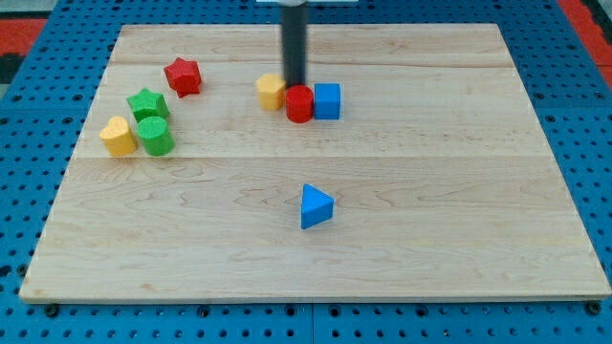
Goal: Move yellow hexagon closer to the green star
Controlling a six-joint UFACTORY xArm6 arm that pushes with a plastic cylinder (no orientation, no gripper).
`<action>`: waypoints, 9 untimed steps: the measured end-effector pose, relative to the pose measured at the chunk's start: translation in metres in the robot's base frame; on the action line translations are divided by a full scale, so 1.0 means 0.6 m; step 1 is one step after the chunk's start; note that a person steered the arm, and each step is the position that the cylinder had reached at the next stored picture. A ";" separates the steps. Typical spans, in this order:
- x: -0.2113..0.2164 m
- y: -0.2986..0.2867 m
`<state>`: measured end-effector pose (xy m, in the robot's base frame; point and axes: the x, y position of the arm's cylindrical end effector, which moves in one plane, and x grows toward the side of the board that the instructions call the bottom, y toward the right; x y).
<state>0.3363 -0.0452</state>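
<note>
The yellow hexagon (271, 91) is found just above the bench's (430, 220) centre, touching or nearly touching the red cylinder (299, 103) on its right, which abuts the blue cube (327, 100). My tip (294, 85), the end effector, is a plain dark rod with nothing to open or hold; it is set just right of the hexagon, behind the cylinder. The green star (147, 103) lies well to the view's left, so a leftward push is judged to be needed. Beside the star are seen a red star (182, 76), a green cylinder (154, 136) and a yellow heart (118, 136); a blue triangle (316, 205) sits lower. The blocks look smooth plastic, the bench pale grained wood.
</note>
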 end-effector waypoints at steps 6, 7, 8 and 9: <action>0.014 -0.159; 0.014 -0.159; 0.014 -0.152; 0.007 -0.146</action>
